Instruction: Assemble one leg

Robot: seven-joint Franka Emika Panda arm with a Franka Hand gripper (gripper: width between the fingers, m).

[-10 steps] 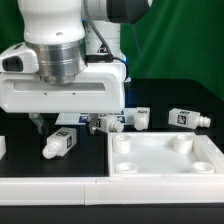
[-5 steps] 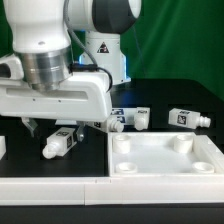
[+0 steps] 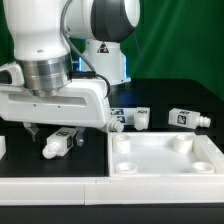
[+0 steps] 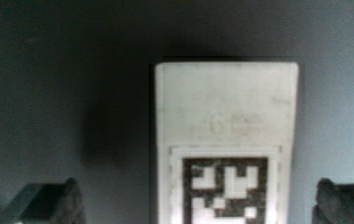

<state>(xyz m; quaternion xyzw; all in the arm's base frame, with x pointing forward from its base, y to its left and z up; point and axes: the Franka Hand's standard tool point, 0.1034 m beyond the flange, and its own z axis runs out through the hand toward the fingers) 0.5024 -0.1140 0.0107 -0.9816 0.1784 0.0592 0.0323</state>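
1. Both views show the leg (image 4: 227, 120) between the spread fingers (image 4: 46, 203), tag up.
2. Only the exterior view shows the white panel (image 3: 200, 158), apart from them.
3. The gripper (image 3: 55, 133) points straight down.

- The arm (image 3: 95, 25) bends over and fills the upper part of the exterior view's left half.
- The wrist (image 3: 48, 70) points straight down, with its grey cylinder upright.
- The gripper (image 3: 55, 132) hangs low, and its broad white body is level.
- Its two dark fingers (image 4: 46, 200) stand wide apart, so the jaws are open.
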